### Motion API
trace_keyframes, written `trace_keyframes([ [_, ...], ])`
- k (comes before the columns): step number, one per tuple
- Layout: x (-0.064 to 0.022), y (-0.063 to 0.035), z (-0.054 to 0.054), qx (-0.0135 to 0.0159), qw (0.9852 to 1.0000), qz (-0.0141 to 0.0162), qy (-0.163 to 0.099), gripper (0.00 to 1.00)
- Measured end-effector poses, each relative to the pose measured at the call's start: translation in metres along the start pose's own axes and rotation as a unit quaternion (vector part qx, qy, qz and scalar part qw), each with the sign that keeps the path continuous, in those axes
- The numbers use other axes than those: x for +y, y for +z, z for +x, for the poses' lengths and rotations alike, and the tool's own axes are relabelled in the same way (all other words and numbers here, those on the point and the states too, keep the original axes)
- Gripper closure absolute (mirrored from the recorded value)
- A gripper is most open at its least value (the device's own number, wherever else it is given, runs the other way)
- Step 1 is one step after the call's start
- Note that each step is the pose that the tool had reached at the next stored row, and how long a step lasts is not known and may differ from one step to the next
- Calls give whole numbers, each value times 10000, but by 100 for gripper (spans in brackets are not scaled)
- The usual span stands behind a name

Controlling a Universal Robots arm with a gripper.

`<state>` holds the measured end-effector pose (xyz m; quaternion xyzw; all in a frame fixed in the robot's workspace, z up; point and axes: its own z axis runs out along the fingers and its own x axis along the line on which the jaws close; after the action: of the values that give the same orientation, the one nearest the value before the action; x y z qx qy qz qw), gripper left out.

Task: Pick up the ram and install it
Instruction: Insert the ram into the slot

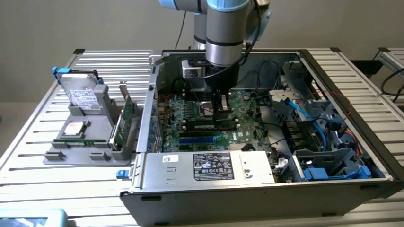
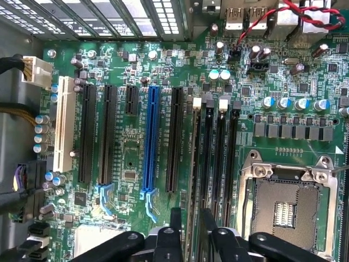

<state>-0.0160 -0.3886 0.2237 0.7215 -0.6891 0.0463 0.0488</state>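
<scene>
The ram (image 1: pixel 211 126) sits slotted on the motherboard (image 2: pixel 131 158) inside the computer case (image 1: pixel 252 204); my pincer (image 2: pixel 191 214) straddles it, released.

A plain beige-grey wall (image 1: pixel 75 23) stands behind. A wide table of ribbed silver aluminium slats (image 1: pixel 31 156) fills the foreground, with a second such table (image 1: pixel 392 54) at the exterior view's right edge. The light is soft and even.

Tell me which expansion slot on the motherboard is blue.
The long blue slot between the short black slot and a long black slot; the rest are black or white.
</scene>
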Motion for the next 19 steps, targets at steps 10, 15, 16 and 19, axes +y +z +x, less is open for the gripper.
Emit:
trace_keyframes([
  [10,-160,-157,28,32,10000,-2,0,72],
  [15,-227,-187,36,35,10000,-3,0,72],
  [16,-227,-187,36,33,10000,-3,0,72],
  [19,-227,-188,37,35,10000,-3,1,72],
])
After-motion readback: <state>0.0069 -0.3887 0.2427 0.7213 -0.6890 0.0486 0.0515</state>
